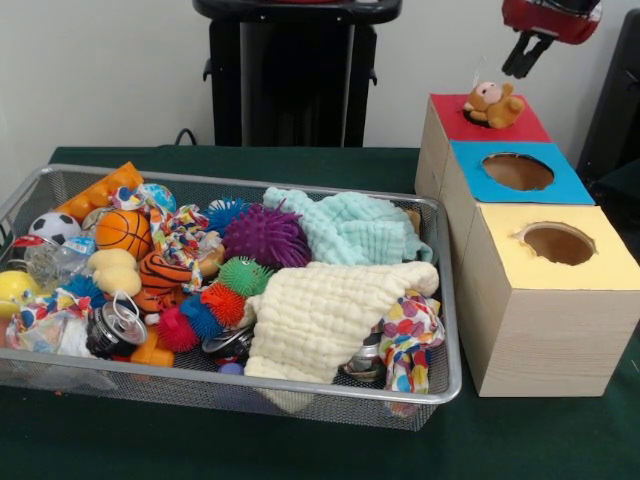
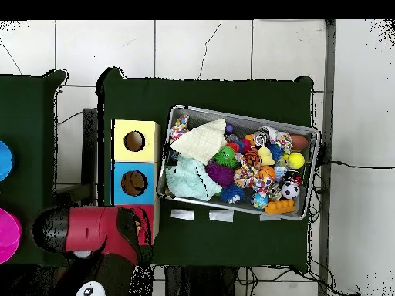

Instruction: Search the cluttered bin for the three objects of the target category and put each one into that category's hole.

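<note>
The tan-orange bear (image 1: 493,103) lies on the red-topped box (image 1: 525,126), over its round hole, which it mostly hides. My gripper (image 1: 520,70) hangs just above the bear, open and empty, not touching it. The wire-mesh bin (image 1: 452,300) holds the orange black-striped tiger (image 1: 165,272) and the pale yellow plush (image 1: 115,270) at its left part, among other toys. In the overhead view my red arm (image 2: 100,231) covers the red box and hides the gripper, and the bin (image 2: 314,173) sits to the right of the boxes.
The blue-surrounded hole (image 1: 517,171) and the yellow-surrounded hole (image 1: 558,243) follow the red box in a row. The bin also holds an orange basketball (image 1: 123,232), spiky balls (image 1: 265,236), a mint cloth (image 1: 350,228) and a cream cloth (image 1: 320,310).
</note>
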`<state>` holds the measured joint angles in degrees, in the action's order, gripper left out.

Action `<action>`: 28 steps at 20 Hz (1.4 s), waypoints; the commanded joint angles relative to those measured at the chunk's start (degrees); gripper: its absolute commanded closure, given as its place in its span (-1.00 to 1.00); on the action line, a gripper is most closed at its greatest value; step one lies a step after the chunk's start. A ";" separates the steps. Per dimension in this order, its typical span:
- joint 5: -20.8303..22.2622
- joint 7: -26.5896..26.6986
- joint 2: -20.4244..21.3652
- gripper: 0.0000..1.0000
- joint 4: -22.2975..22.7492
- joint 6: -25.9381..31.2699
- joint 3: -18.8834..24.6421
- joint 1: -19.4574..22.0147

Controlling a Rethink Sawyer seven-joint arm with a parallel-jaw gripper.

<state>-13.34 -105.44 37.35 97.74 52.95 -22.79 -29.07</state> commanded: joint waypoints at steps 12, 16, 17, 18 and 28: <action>-3.28 -17.14 -2.56 1.00 0.54 -8.61 1.42 0.34; -3.75 -17.74 -4.10 1.00 1.86 -6.15 1.88 0.62; -3.52 -17.77 -4.68 1.00 1.90 -5.99 1.72 0.60; -3.66 -18.16 -5.01 1.00 2.26 -5.79 1.80 0.28; -5.55 -16.38 -7.74 1.00 4.63 -5.11 4.96 1.67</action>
<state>-15.88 -105.45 33.49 97.98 44.01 -22.77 -29.14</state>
